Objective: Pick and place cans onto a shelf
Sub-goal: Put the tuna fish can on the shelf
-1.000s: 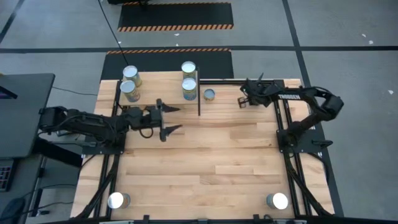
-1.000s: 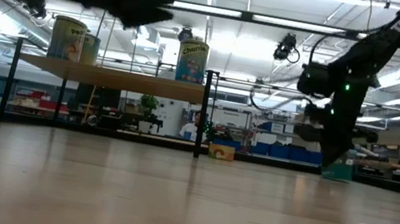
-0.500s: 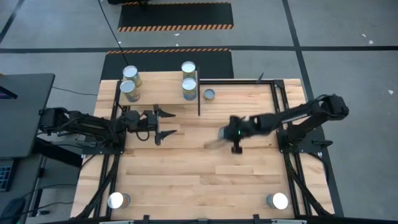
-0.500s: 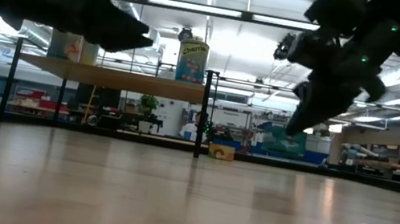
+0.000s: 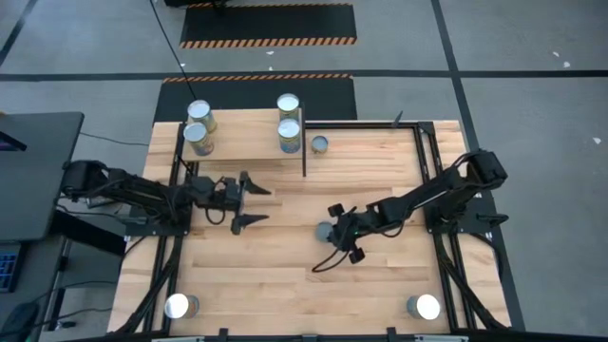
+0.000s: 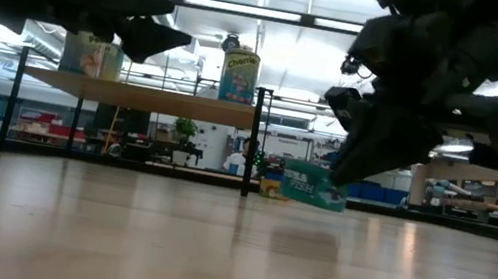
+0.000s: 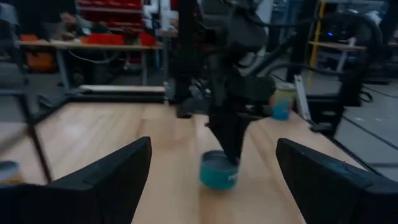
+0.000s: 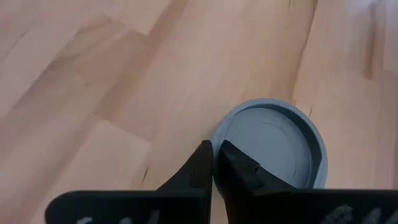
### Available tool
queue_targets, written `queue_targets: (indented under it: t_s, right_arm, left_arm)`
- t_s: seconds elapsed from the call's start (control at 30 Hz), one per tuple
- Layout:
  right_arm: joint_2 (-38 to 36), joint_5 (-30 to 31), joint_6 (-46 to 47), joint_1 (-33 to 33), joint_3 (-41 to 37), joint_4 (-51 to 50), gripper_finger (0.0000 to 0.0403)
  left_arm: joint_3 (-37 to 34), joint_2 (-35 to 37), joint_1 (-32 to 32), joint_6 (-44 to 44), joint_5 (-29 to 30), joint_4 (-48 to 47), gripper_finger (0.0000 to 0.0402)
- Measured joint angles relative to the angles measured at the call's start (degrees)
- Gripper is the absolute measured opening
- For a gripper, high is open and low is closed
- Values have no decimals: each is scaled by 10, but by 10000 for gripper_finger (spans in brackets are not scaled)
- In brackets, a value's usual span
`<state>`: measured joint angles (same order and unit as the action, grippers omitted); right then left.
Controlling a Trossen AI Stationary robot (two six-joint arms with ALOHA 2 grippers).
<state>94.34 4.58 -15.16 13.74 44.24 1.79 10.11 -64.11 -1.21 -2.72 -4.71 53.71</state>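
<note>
Four cans [image 5: 199, 127] were counted standing on the shelf [image 5: 242, 142], two at its left end and two at its right end. A fifth can [image 5: 320, 144] was seen on the worktop [image 5: 304, 275] just beside the shelf's right edge, and two more [image 5: 179, 306] at the near corners of the worktop.

One can [image 5: 326, 232], teal-sided, was noted near mid-worktop, tilted in the low view [image 6: 314, 186] and touching or just above the surface. The right gripper [image 5: 338, 234] was placed at this can; in the right wrist view its fingers [image 8: 202, 171] were seen drawn together at the can's rim [image 8: 271, 144], though whether the rim was actually pinched could not be told.

The left gripper [image 5: 252, 200] was held above the worktop in front of the shelf, fingers spread wide and empty.

The task was judged about half done: four placed, four left off the shelf.
</note>
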Motion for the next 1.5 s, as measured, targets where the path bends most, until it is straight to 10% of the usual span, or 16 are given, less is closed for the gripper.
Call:
queue_targets:
  t_s: [0.67, 1.5]
  right_arm:
    - [-75, -7, 163, 24, 102, -238, 274]
    - [-153, 43, 422, 117, -20, -363, 276]
  left_arm:
    - [271, -134, 28, 53, -24, -336, 353]
    - [571, -430, 57, 92, -68, -524, 353]
